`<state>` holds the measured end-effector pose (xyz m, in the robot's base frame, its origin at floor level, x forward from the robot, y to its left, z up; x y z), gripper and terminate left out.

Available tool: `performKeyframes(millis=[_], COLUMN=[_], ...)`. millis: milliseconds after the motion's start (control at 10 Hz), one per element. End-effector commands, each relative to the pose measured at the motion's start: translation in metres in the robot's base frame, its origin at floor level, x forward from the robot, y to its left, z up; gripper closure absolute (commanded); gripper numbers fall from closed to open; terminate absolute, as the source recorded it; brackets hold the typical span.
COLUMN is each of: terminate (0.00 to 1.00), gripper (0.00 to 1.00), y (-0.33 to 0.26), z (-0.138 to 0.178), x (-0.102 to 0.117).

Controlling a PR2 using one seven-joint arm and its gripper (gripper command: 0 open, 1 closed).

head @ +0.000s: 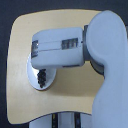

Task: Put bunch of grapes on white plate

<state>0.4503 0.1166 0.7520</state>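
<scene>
Robot arm above tan table, grapes on white plate.

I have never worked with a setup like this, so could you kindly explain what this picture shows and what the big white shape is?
There is only one picture, taken by a camera off the machine, looking down from above. The big white shape is the arm of a PR2 robot, reaching from the exterior view's right across a light wooden table. Under the arm's far end lies a round white plate, partly covered by the arm. On the visible part of the plate sits a small dark cluster, the bunch of grapes. The claw at the arm's tip is hidden beneath the arm's own casing, so I cannot tell whether it is open or shut, or whether it is touching the grapes. Nothing else shows on the table.
</scene>
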Motion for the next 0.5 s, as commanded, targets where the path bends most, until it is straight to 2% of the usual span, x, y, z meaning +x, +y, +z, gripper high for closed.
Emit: performKeyframes(millis=[0,400], terminate=[0.0,0.0], gripper=[1.0,1.0], y=[-0.0058,0.0003], z=[-0.0149,-0.0129], x=[0.0119,0.0105])
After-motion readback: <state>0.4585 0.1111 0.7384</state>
